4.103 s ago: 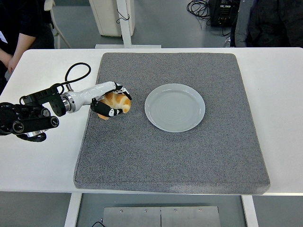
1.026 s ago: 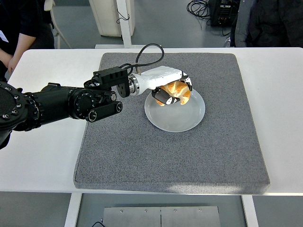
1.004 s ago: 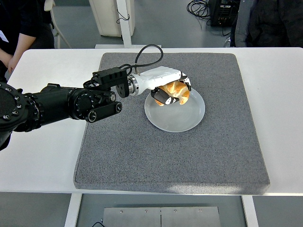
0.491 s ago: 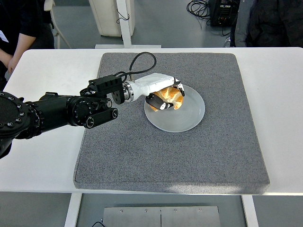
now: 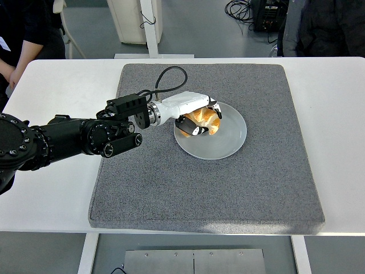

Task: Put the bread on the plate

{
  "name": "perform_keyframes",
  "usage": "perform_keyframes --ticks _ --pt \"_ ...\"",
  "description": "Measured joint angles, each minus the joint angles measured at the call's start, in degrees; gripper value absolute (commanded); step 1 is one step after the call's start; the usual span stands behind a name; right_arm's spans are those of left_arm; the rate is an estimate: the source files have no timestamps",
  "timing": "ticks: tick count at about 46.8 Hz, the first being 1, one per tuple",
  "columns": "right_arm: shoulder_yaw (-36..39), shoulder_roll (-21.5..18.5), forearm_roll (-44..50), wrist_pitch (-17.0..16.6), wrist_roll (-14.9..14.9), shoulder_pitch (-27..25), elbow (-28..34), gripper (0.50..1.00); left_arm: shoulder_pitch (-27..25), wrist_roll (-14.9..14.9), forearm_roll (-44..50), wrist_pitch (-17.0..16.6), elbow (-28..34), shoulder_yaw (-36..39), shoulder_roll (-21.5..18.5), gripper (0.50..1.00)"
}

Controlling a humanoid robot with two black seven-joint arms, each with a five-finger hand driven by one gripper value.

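Observation:
The golden-brown bread (image 5: pixel 206 120) is on the left part of the pale grey plate (image 5: pixel 228 140), which sits on the grey mat (image 5: pixel 228 188). My left hand (image 5: pixel 199 117) reaches in from the left over the plate's left rim. Its white-and-black fingers (image 5: pixel 194 130) are still curled around the bread. The bread appears to touch the plate. The right arm is out of view.
The mat lies on a white table (image 5: pixel 51 194). People in dark clothes stand at the top left (image 5: pixel 23 28) and top right (image 5: pixel 331 25). A black cable (image 5: pixel 165 77) loops above my left wrist.
My left hand carried the bread from the mat's left side to the plate, then lowered it and drew it slightly left onto the plate's left part.

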State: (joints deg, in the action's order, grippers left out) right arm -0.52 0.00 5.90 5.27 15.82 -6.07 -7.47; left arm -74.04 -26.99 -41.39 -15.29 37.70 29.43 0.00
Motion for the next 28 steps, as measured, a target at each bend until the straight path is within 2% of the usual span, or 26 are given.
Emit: perform_keyframes --ticks 5,28 --pt "0.0 0.0 0.0 0.0 0.0 0.0 0.0 1.000 0.0 0.0 0.0 0.0 0.0 -0.1 0.0 0.713" --pt "0.0 0.0 0.0 0.0 0.0 0.0 -0.1 1.000 0.2 0.0 0.1 0.1 0.0 -0.1 0.0 0.757"
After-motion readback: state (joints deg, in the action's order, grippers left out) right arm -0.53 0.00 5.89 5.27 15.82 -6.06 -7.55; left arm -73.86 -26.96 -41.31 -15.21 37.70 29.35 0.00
